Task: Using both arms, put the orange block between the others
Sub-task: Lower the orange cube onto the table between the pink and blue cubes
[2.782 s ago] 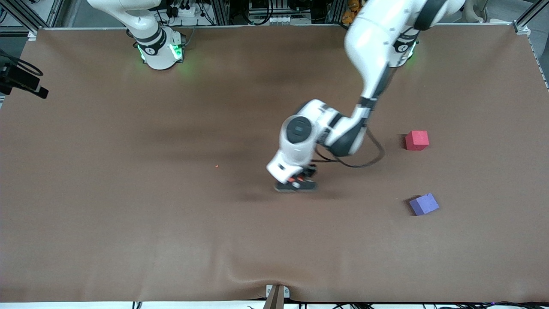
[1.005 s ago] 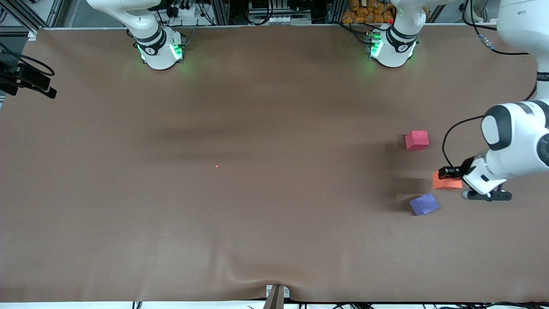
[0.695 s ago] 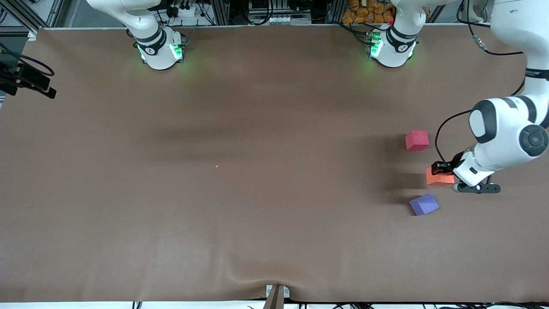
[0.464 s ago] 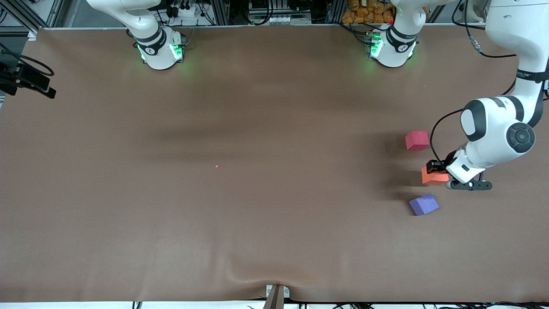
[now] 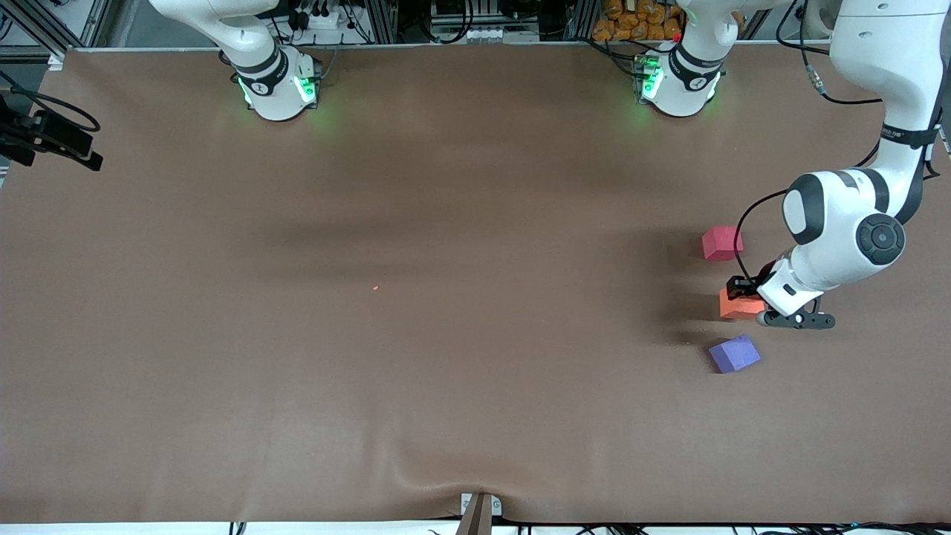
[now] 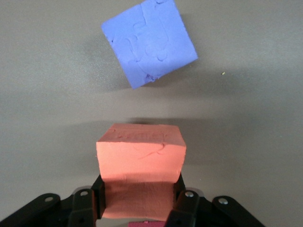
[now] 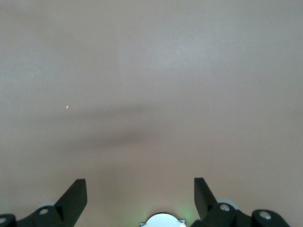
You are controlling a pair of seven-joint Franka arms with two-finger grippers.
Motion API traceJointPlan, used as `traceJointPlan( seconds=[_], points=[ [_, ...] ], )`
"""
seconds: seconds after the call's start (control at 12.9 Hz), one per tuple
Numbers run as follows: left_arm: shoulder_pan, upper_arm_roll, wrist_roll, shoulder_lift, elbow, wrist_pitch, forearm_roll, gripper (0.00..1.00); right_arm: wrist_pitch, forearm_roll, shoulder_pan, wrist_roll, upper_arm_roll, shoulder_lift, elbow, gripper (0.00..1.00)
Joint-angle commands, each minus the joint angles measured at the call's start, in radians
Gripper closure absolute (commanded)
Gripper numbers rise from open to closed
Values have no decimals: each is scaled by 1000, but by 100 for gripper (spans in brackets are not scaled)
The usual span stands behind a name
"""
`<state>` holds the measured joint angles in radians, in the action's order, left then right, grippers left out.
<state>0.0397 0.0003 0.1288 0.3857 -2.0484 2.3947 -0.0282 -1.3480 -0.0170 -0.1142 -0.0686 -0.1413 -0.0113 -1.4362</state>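
Since the earlier frame the orange block has been carried toward the gap between the red-pink cube and purple-blue cube. It is pinched by the left gripper above the table; its rear is hidden by the fingers. The right gripper is held spread, waiting, with its arm mostly cut off in the front view.

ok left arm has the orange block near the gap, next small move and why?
Probably lower it straight down, then release. The left gripper is shut on the orange block, which hangs over the gap between the red-pink cube and the purple-blue cube, roughly in line with both. The right gripper waits open.
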Motion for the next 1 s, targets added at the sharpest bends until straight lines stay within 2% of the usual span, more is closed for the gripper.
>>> traceJointPlan(
  seconds=[0.0,0.31,0.77,0.93],
  points=[
    [-7,1,-26,19,-9,37,4,100,32,23,2,9,-7,-6,5,0],
    [-11,1,-37,30,-7,37,4,100,33,77,-13,9,-3,8,-4,0],
    [-49,3,-143,79,53,57,14,100,-2,43,-10,9,0,27,-6,0],
    [-50,1,-149,82,41,70,24,100,-17,35,-10,9,0,27,-6,0]
  ],
)
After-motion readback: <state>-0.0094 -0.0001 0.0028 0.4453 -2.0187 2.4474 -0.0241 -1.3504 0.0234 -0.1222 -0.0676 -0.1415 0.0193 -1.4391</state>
